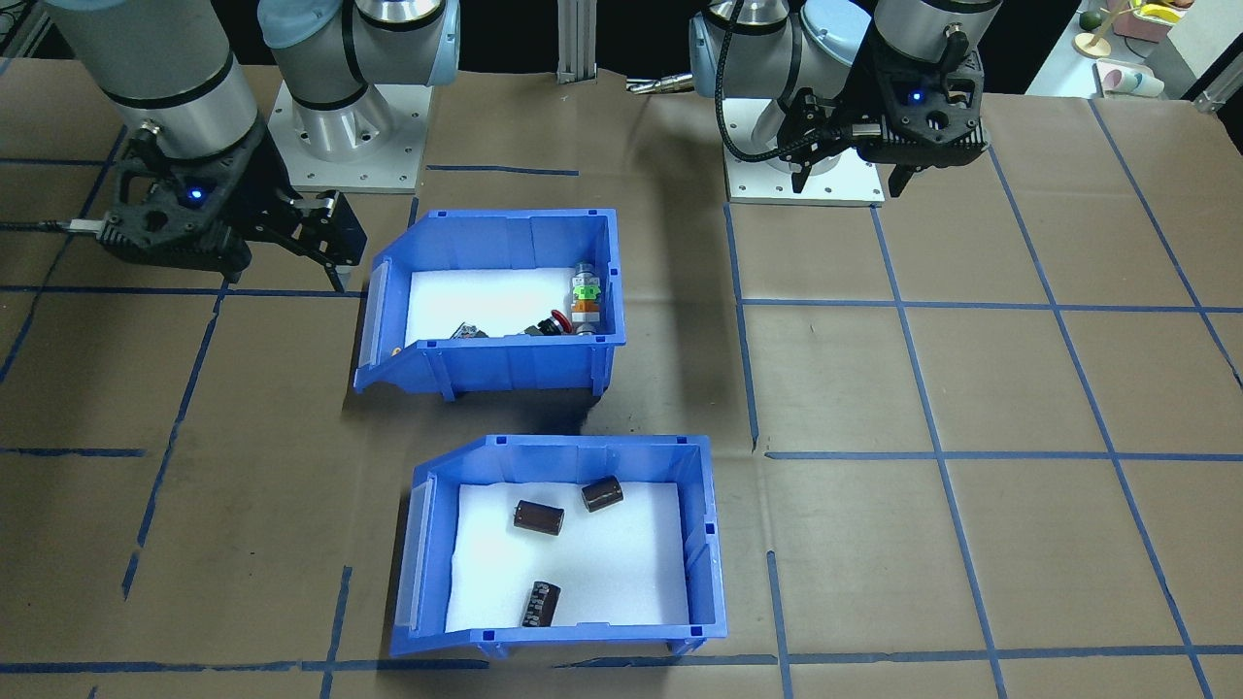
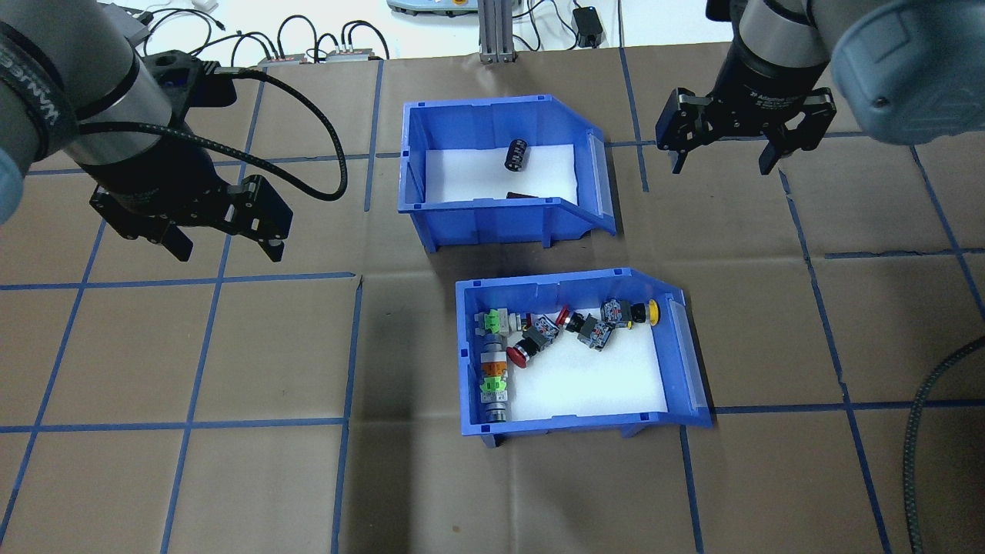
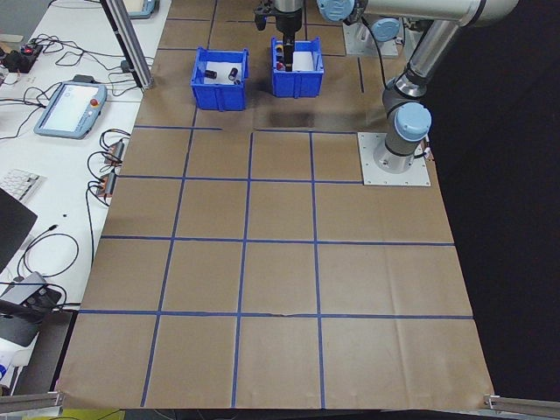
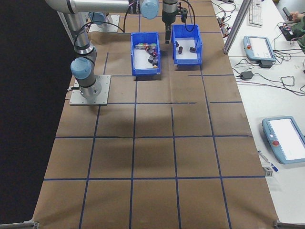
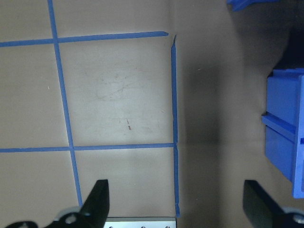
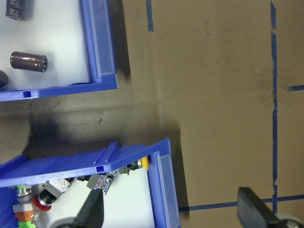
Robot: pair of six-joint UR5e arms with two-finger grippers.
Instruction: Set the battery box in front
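Going across the overhead view with the battery box point(image 2: 504, 175) as my anchor: well off to its left, the left gripper point(image 2: 225, 248) hangs over bare brown paper point(image 2: 231, 346) with its jaws spread wide and nothing between them. The left wrist view backs that up — both fingertips point(image 5: 98, 202) sit far apart above the blue tape lines point(image 5: 174, 118).

The battery box itself sits on the far side of the table from the robot, its sloped open front pointing to the robot's right. Inside, on the white foam point(image 1: 573, 563), lie three dark cylinders point(image 1: 539, 517), apart from one another.

Just on the robot's side of it, shifted a little right and not touching, sits the switch bin point(image 2: 577, 354) — same blue plastic, full of red, green, orange and yellow push-button switches point(image 2: 492, 362).

To the right of the battery box and apart from it, the right gripper point(image 2: 723, 163) hovers over the paper, jaws also wide open and empty.
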